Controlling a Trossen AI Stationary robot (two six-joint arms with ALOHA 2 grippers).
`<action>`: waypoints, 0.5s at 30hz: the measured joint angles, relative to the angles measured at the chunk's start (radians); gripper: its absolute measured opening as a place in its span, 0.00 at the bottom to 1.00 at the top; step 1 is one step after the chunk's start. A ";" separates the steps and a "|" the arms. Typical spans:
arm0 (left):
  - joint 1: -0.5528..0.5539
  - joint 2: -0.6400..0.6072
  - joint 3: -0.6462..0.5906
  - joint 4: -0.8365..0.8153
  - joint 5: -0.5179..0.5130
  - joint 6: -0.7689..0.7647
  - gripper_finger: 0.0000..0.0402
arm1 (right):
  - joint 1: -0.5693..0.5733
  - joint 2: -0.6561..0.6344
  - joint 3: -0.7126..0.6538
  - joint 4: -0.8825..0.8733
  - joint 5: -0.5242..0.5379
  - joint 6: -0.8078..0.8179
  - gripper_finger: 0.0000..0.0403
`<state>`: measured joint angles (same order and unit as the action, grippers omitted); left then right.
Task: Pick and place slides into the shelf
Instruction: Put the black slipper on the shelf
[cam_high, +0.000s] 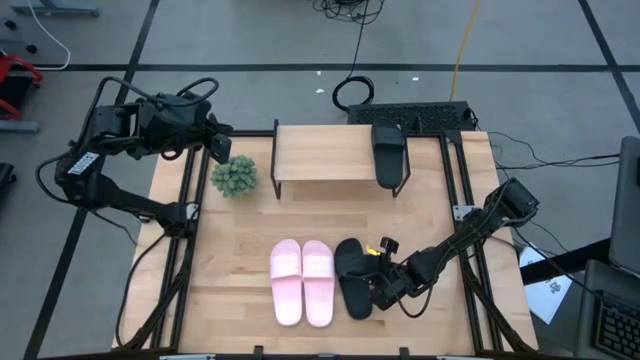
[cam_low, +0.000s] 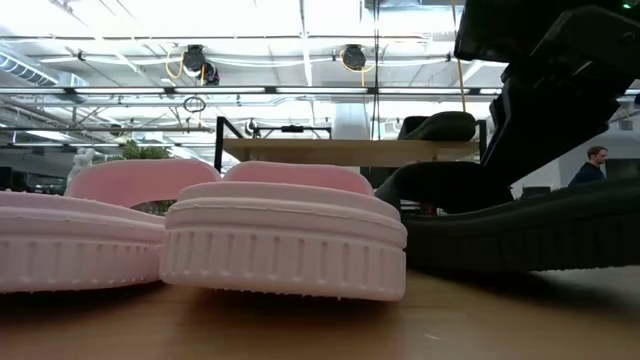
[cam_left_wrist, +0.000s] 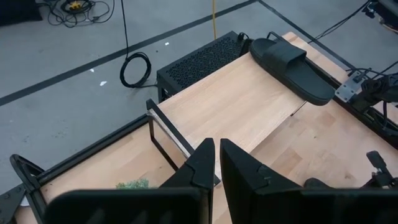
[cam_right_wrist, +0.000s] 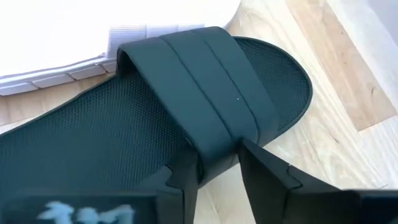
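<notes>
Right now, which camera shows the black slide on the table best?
Right wrist view: the black slide fills it, strap between the right gripper fingers. High view shows it whole but small; low view shows only its side; left wrist view misses it.

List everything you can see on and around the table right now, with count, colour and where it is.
Pink slides: two, light pink, side by side at the table's front middle.
Black slide on table: one, black, just right of the pink pair.
Black slide on shelf: one, black, on the shelf's right end.
Shelf: one, light wood top, black legs, table's back middle.
Plant: one, green, left of the shelf.
Left gripper: shut, hovering near the plant.
Right gripper: closing around the strap of the black slide on table.
</notes>
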<state>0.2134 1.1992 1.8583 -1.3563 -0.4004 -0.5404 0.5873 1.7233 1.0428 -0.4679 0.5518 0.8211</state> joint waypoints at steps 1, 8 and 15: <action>0.000 0.000 0.000 0.000 0.000 0.000 0.06 | 0.000 0.000 0.000 0.000 0.002 0.000 0.23; 0.000 0.000 0.000 0.000 0.001 -0.010 0.06 | -0.003 0.000 -0.002 0.001 0.053 -0.003 0.14; 0.000 0.000 0.000 0.000 0.008 -0.008 0.06 | -0.022 0.006 -0.002 0.027 0.113 0.004 0.10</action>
<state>0.2134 1.1992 1.8580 -1.3567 -0.3920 -0.5480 0.5648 1.7298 1.0405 -0.4406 0.6643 0.8249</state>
